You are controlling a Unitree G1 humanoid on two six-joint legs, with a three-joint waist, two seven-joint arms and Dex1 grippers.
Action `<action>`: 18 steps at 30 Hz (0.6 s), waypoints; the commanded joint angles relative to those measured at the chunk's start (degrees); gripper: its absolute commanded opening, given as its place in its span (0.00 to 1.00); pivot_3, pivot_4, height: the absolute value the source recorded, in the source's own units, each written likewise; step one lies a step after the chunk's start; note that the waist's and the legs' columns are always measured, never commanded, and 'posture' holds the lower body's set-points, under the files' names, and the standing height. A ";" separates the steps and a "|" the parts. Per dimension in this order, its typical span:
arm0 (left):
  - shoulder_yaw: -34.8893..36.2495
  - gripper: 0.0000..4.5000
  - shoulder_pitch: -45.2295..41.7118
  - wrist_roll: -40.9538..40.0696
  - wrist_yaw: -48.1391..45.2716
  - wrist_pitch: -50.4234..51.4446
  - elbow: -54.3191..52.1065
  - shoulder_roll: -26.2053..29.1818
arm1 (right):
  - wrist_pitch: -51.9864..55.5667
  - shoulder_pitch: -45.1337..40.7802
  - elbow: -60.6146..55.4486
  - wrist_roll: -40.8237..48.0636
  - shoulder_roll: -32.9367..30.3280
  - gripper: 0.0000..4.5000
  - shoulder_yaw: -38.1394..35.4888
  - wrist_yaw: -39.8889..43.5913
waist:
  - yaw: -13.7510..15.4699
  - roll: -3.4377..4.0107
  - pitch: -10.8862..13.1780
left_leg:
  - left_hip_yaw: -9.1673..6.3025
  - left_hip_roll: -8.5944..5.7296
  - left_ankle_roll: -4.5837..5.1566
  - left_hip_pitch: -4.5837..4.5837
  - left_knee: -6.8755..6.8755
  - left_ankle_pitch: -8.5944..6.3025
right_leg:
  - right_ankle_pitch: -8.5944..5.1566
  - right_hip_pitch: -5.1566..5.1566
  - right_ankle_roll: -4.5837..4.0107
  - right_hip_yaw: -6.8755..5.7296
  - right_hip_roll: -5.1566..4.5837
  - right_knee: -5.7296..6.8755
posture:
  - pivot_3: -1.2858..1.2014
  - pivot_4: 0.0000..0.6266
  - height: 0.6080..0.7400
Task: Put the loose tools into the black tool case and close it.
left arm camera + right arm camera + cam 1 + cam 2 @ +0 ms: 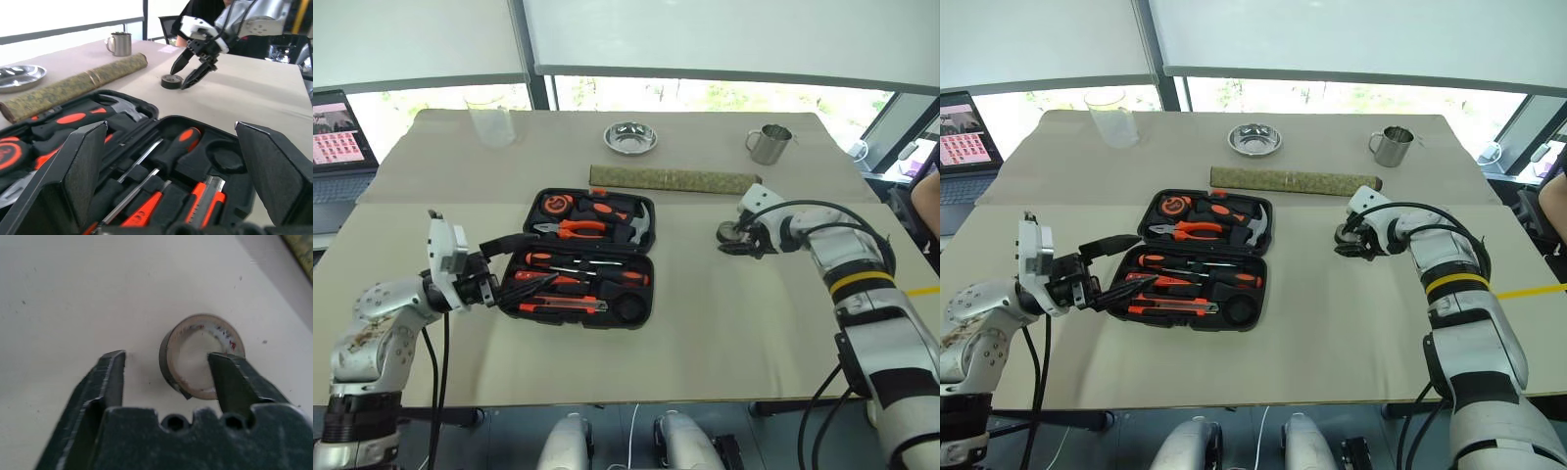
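Nearest to me, the left gripper (495, 262) is hovering with its two black fingers spread wide, holding nothing, at the left edge of the black tool case (534, 206). That case is lying open on the table (724, 333), both halves flat. The near half is carrying the two long screwdrivers (578, 262), the small tester screwdriver (142, 213) and the utility knife (563, 307), with a round recess (628, 309) sitting empty at its right end. The far half is holding pliers (570, 229), a hammer (636, 223) and a tape measure (554, 205).

Farther off, to the right of the case and well apart from it, the right gripper (168, 377) is reaching down over the small tape roll (201, 355), which is lying flat on the table. Its jaws are half open: one finger is standing inside the roll's hole, the other outside, with a gap to the wall, so nothing is gripped yet.

To do this well, I would say it should be pinching the roll's wall squarely, lifting cleanly, then carrying it to that empty recess. A shallow pinch could let the roll slip or skid away.
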 commanded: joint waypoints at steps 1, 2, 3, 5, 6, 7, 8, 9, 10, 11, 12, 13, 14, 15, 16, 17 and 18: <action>0.51 1.00 0.95 -0.19 -0.31 -0.97 -2.68 0.43 | -5.12 -2.60 2.85 -1.24 0.02 0.31 -0.13 1.15 | -0.13 0.01 0.00 | 0.00 0.01 0.00 0.02 -0.01 0.00 | 0.00 0.00 -0.01 -0.01 0.01 0.02 | 0.52 0.24 1.00; 0.42 1.00 1.25 -0.05 -0.83 -1.20 -2.67 0.64 | -6.13 -2.81 3.33 -1.41 0.13 0.23 -0.14 1.64 | -0.21 0.01 0.00 | 0.00 0.01 0.00 0.04 -0.01 0.00 | 0.00 0.00 -0.01 -0.01 0.02 0.03 | 0.52 0.24 1.00; 0.39 1.00 1.58 -0.13 -1.71 -1.34 -2.60 0.96 | -7.00 -2.92 3.49 -1.56 0.14 0.14 -0.11 2.32 | -0.24 0.01 0.00 | -0.01 0.02 0.00 0.05 -0.01 0.00 | 0.01 0.01 -0.02 -0.01 0.04 0.03 | 0.52 0.24 1.00; 0.34 1.00 1.99 -0.13 -3.13 -1.52 -2.45 1.52 | -8.68 -3.08 3.67 -1.61 0.12 0.01 -0.46 3.16 | -0.35 0.01 0.00 | 0.00 0.02 0.00 0.06 -0.01 0.00 | 0.01 0.03 -0.02 -0.01 0.04 0.04 | 0.52 0.24 1.00; 0.23 1.00 2.14 -0.04 -4.42 -2.00 -2.24 1.89 | -10.05 -3.25 3.29 -1.49 -0.07 0.01 -0.78 3.76 | -0.39 0.01 0.00 | 0.00 0.02 -0.01 0.06 -0.01 0.00 | 0.01 0.03 -0.02 -0.01 0.04 0.04 | 0.52 0.24 1.00; 0.15 1.00 2.22 0.06 -5.30 -2.36 -2.07 2.11 | -11.05 -3.39 3.09 -1.45 -0.20 0.01 -1.05 4.16 | -0.46 0.01 0.00 | 0.00 0.01 -0.01 0.06 -0.01 0.00 | 0.01 0.03 -0.02 -0.01 0.03 0.04 | 0.52 0.24 1.00; -0.05 1.00 2.37 0.37 -6.62 -2.93 -1.81 2.63 | -12.45 -3.19 0.69 0.04 -0.21 0.01 -1.67 7.37 | -0.52 0.01 0.01 | 0.00 0.01 -0.01 0.06 -0.01 0.00 | 0.01 0.02 -0.02 -0.01 0.03 0.04 | 0.52 0.24 1.00; -0.14 1.00 2.58 0.56 -7.91 -3.63 -1.54 3.03 | -12.43 -2.86 -2.35 1.80 -0.04 0.01 -2.29 10.55 | -0.62 0.03 0.01 | 0.00 0.02 -0.01 0.06 -0.01 0.00 | 0.01 0.02 -0.02 -0.01 0.04 0.04 | 0.52 0.24 1.00; -0.17 1.00 2.98 0.82 -9.03 -4.09 -1.26 3.64 | -10.39 -2.00 -7.76 4.29 0.42 0.01 -2.80 14.36 | -0.81 0.06 0.03 | 0.00 0.02 -0.01 0.06 -0.02 0.00 | 0.01 0.01 -0.02 -0.01 0.04 0.04 | 0.52 0.24 1.00; -0.17 1.00 3.41 1.07 -10.08 -4.58 -0.95 4.22 | -7.50 -0.97 -13.41 6.64 0.91 0.01 -3.06 17.32 | -0.90 0.07 0.04 | 0.00 0.03 -0.01 0.06 -0.03 0.00 | 0.01 0.01 -0.02 -0.01 0.04 0.04 | 0.52 0.24 1.00; -0.02 1.00 3.81 1.30 -10.93 -5.03 -0.61 4.64 | -3.69 0.23 -19.22 8.54 1.30 0.01 -2.90 19.45 | -1.15 0.09 0.05 | -0.01 0.04 0.00 0.07 -0.05 0.00 | 0.01 0.01 -0.02 -0.01 0.05 0.06 | 0.52 0.24 1.00; 0.24 1.00 4.33 1.50 -11.88 -5.39 -0.10 5.13 | 1.98 2.35 -28.02 11.29 1.82 0.01 -1.97 21.67 | -1.31 0.09 0.05 | -0.02 0.09 0.00 0.09 -0.06 0.00 | 0.01 -0.01 -0.02 -0.01 0.08 0.07 | 0.52 0.24 1.00; 0.47 1.00 4.86 1.69 -12.65 -5.79 0.38 5.54 | 7.64 4.45 -36.40 13.88 2.34 0.01 -0.80 23.09 | -1.35 0.10 0.05 | -0.05 0.12 0.00 0.10 -0.09 0.00 | 0.01 0.00 -0.03 -0.02 0.11 0.08 | 0.52 0.24 1.00; 0.58 1.00 5.19 1.78 -13.15 -6.11 0.73 5.81 | 12.04 6.05 -42.56 15.62 2.53 0.01 -0.09 23.77 | -1.33 0.10 0.05 | -0.10 0.16 0.00 0.13 -0.15 0.00 | 0.01 0.00 -0.03 -0.04 0.13 0.09 | 0.52 0.24 1.00; 0.67 1.00 5.68 2.06 -13.75 -6.84 1.15 6.08 | 17.68 7.94 -49.88 17.93 3.04 0.01 1.33 24.00 | -1.22 0.10 0.05 | -0.19 0.20 0.00 0.15 -0.19 0.00 | 0.01 -0.01 -0.04 -0.06 0.16 0.10 | 0.52 0.24 1.00; 0.68 1.00 6.03 2.32 -14.10 -7.36 1.44 6.26 | 22.12 9.33 -55.33 19.53 3.38 0.01 2.50 23.89 | -1.12 0.10 0.05 | -0.28 0.20 0.00 0.14 -0.21 0.00 | 0.00 -0.01 -0.05 -0.10 0.16 0.11 | 0.52 0.24 1.00; 0.74 1.00 6.42 2.57 -14.21 -7.87 1.51 6.19 | 25.57 10.63 -60.00 20.67 3.65 0.01 3.99 23.80 | -1.04 0.10 0.06 | -0.31 0.20 0.00 0.12 -0.21 0.00 | 0.00 -0.01 -0.05 -0.14 0.15 0.11 | 0.52 0.24 1.00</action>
